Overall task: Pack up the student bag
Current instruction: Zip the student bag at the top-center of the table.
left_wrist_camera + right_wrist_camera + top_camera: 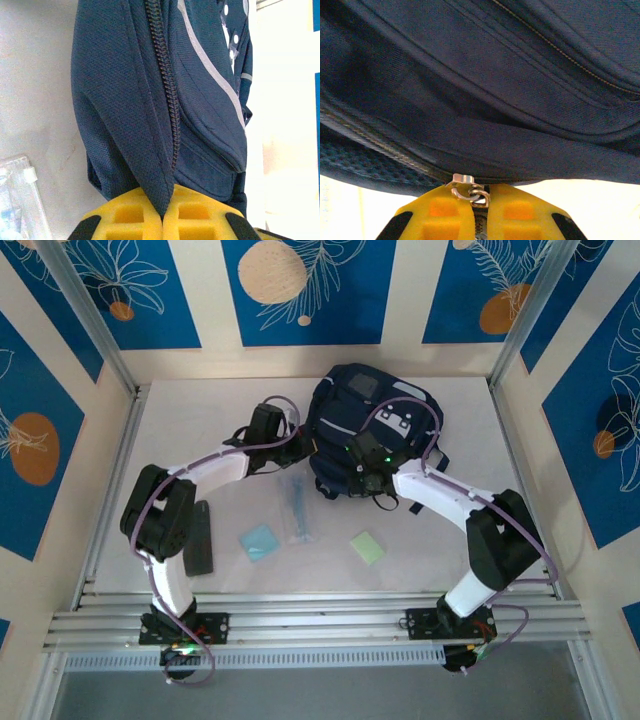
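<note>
The student bag (375, 420), dark navy with thin grey stripes, lies at the back middle of the table. My left gripper (300, 447) is at the bag's left edge. In the left wrist view its yellow fingers (130, 220) are shut on a fold of the bag's fabric (125, 100) beside the zipper teeth (167, 85). My right gripper (366, 476) is at the bag's near edge. In the right wrist view it (482, 212) is shut on the zipper pull, with the metal slider (466, 186) just above the fingertips and the navy bag (485, 90) above.
Near the bag on the white table lie a clear packet of pens (297, 506), a light blue pad (260, 540), a green pad (368, 547) and a black oblong case (198, 540). The clear packet (20, 195) also shows at the left wrist view's lower left. Aluminium rails frame the table.
</note>
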Robot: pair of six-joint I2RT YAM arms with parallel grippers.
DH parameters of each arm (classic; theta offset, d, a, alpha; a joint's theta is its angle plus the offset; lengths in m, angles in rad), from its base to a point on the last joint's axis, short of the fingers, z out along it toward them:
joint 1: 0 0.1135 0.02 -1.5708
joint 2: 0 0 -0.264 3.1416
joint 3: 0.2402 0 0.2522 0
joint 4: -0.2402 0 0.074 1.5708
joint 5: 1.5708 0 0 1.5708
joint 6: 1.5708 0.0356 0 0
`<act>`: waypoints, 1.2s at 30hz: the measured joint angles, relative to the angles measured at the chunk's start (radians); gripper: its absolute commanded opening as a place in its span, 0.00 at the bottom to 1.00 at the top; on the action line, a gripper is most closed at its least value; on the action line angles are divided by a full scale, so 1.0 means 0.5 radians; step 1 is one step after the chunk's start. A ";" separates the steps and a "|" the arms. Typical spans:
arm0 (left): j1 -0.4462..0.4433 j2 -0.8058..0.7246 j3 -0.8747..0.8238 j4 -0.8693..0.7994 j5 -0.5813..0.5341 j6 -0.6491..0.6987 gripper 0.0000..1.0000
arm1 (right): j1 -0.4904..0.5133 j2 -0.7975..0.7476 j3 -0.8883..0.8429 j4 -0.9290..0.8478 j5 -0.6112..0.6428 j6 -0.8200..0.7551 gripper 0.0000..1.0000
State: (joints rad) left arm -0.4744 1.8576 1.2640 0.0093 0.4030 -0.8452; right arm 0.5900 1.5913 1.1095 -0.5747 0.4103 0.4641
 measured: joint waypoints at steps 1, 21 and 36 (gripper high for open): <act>0.000 0.001 0.008 -0.017 0.008 0.012 0.00 | -0.008 0.000 -0.005 -0.005 -0.006 -0.032 0.00; 0.180 0.106 0.279 -0.335 0.058 0.219 0.66 | 0.047 0.128 0.055 -0.076 -0.041 -0.466 0.00; -0.047 -0.423 -0.636 0.240 -0.034 -0.359 0.81 | 0.107 0.274 0.256 0.076 -0.324 -0.405 0.00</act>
State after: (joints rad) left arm -0.4980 1.6459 0.9459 0.1295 0.3862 -1.0245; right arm 0.6434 1.7283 1.2373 -0.5365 0.2481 0.2615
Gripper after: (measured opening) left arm 0.813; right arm 0.089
